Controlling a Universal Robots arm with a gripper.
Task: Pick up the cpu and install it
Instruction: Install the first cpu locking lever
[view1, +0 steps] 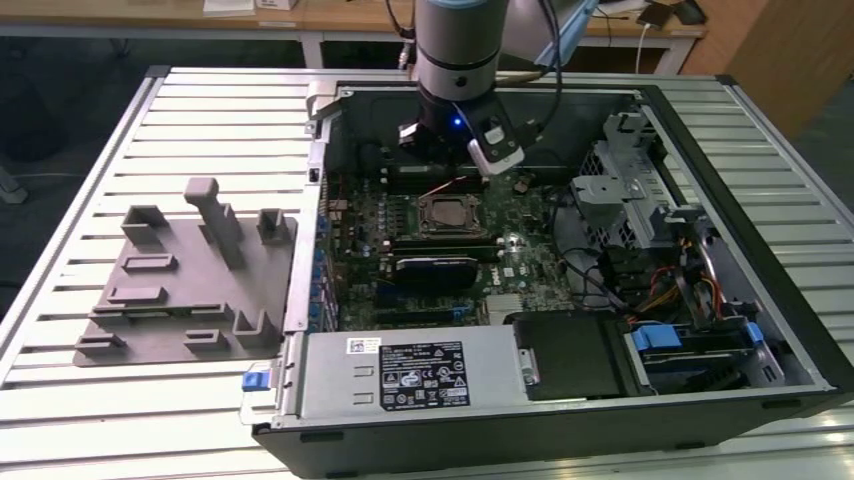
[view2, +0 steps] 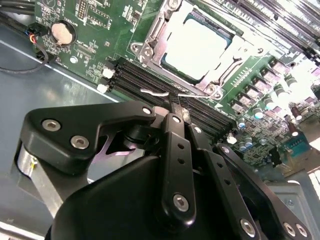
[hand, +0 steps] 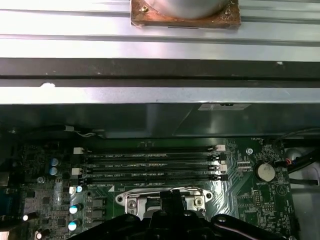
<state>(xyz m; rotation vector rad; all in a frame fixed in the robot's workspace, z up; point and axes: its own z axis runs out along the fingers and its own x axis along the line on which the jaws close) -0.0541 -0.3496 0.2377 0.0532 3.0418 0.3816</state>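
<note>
The cpu (view2: 197, 47), a flat square chip with a shiny silver top, lies in the motherboard socket inside its metal frame (view2: 150, 45). The exterior view shows it (view1: 447, 213) in the middle of the board of the open computer case. My gripper (view2: 176, 106) hangs over the memory slots beside the socket, on the case's back-wall side. Its black fingers (view2: 175, 145) meet at thin tips, shut, with nothing between them. In the exterior view the gripper (view1: 443, 162) hangs just behind the socket. The first wrist view has the fingertips (hand: 167, 199) in front of the socket's frame.
Empty memory slots (hand: 150, 162) run beside the socket, and a coin battery (hand: 264, 171) sits beyond their end. A black heatsink block (view1: 434, 270) lies in front of the socket. A power supply (view1: 400, 375), drive cage (view1: 634, 215) and cables crowd the case. A grey fixture tray (view1: 187, 290) rests at the exterior view's left.
</note>
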